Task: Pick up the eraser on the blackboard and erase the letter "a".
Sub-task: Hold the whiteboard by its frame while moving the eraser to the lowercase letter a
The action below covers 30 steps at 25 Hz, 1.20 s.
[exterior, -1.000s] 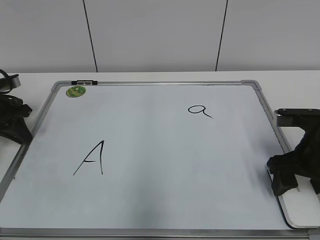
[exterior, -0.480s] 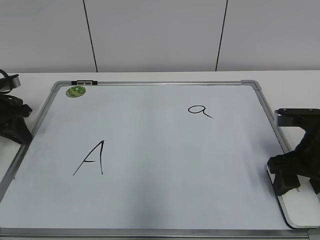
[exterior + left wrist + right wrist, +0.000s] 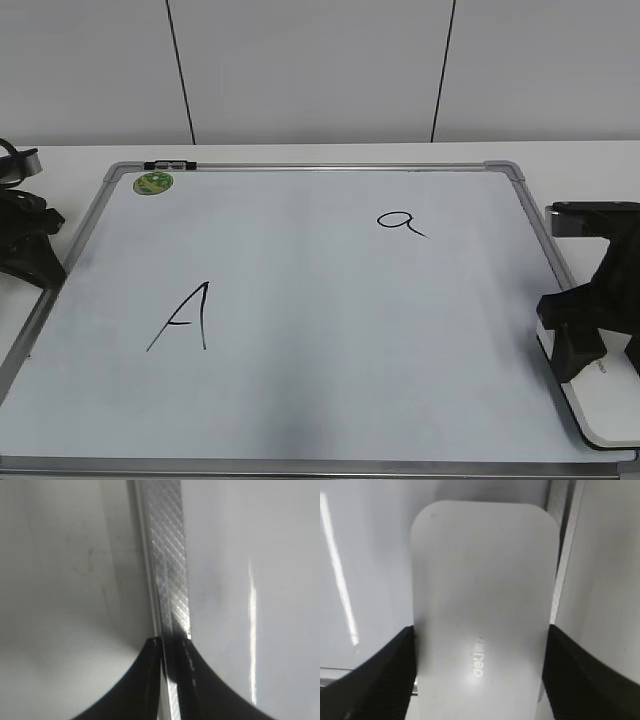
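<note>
The blackboard, white with a silver frame, lies flat on the table. The letter "a" is written on its upper right part. The white eraser lies at the board's right edge, near the front corner. In the right wrist view the eraser fills the middle, with grey lettering on top. My right gripper has a black finger pressed against each long side of the eraser. My left gripper sits shut over the board's left frame.
A larger capital "A" is drawn on the board's lower left. A round green disc sits at the top left corner, beside a small black clip on the frame. A white wall stands behind the table.
My right gripper has shifted a little to the right, and the eraser has moved with it. The left arm has not moved.
</note>
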Each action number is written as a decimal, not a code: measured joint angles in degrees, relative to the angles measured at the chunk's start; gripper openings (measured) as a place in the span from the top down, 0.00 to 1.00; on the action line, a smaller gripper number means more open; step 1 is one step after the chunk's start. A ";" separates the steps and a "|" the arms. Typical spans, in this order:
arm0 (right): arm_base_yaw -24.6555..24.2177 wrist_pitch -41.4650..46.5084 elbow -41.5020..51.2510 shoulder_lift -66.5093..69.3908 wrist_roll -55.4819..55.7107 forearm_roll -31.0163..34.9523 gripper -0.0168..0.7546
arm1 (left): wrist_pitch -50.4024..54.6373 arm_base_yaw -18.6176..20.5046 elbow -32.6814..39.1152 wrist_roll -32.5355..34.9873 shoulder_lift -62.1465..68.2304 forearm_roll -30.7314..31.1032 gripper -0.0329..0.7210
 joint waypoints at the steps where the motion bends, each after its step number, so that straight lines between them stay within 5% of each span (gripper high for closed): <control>1: 0.00 0.65 -0.33 -0.11 -0.08 0.00 0.30 | 0.00 0.00 0.00 0.00 0.00 0.00 0.89; 15: 0.00 9.91 -13.49 -2.44 -2.74 0.00 0.30 | 0.10 0.00 0.00 0.00 0.00 -0.09 0.89; 30: 0.00 14.87 -39.42 16.53 -4.89 2.13 0.30 | 0.10 0.00 0.00 0.00 0.00 -0.80 0.89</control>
